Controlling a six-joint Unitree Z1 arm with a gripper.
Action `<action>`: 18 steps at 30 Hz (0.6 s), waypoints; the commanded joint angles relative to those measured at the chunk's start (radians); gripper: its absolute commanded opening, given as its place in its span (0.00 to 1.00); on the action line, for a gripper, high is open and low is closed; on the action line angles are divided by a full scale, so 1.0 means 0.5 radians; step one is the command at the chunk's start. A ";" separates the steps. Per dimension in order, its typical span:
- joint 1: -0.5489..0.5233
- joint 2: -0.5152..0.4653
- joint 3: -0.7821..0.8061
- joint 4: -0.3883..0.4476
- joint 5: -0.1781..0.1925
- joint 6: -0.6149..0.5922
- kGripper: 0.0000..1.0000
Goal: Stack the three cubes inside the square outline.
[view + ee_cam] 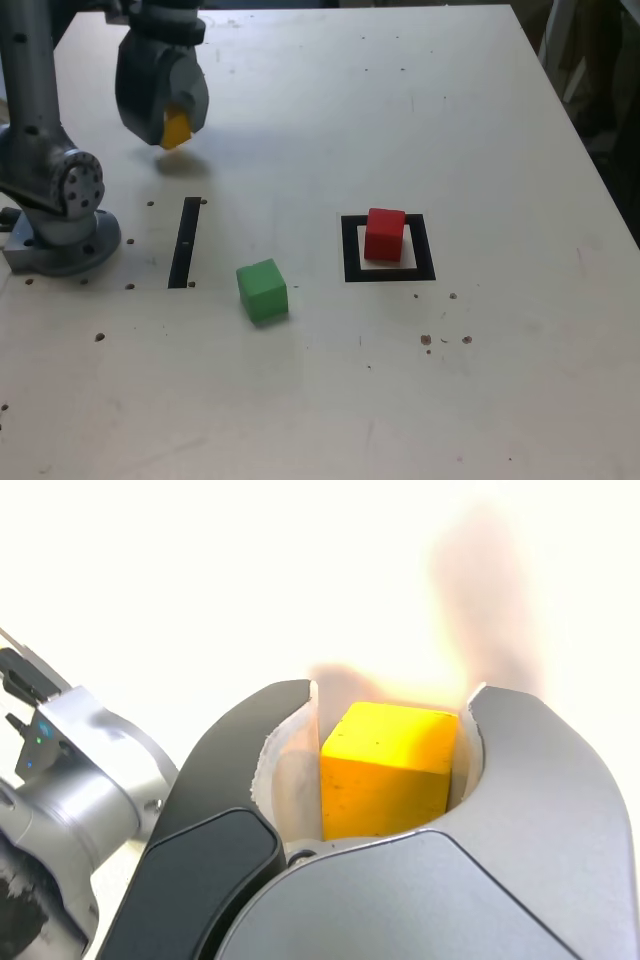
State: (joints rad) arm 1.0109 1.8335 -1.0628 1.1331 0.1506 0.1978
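While the end effector (397,687) grasps the yellow cube (176,130), upper left of the exterior view, an off-centre release could topple it off the red cube (384,236).

The exterior view looks down at a slant from beyond the near edge of the table (500,370), taking in both far corners. The wrist view sits close behind the gripper (395,695), facing past its fingertips. Both share the yellow cube (385,770).
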 commanded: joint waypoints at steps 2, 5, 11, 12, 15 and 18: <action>-0.120 -0.051 -0.036 0.058 -0.036 0.003 0.30; -0.246 -0.088 -0.059 0.105 -0.072 0.003 0.30; -0.483 -0.161 -0.076 0.170 -0.137 0.002 0.30; -0.522 -0.173 -0.078 0.180 -0.147 -0.001 0.30; -0.648 -0.204 -0.090 0.213 -0.179 -0.020 0.30; -0.786 -0.223 -0.115 0.250 -0.208 -0.057 0.30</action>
State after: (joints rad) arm 0.6421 1.7321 -1.1109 1.2474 0.0524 0.1780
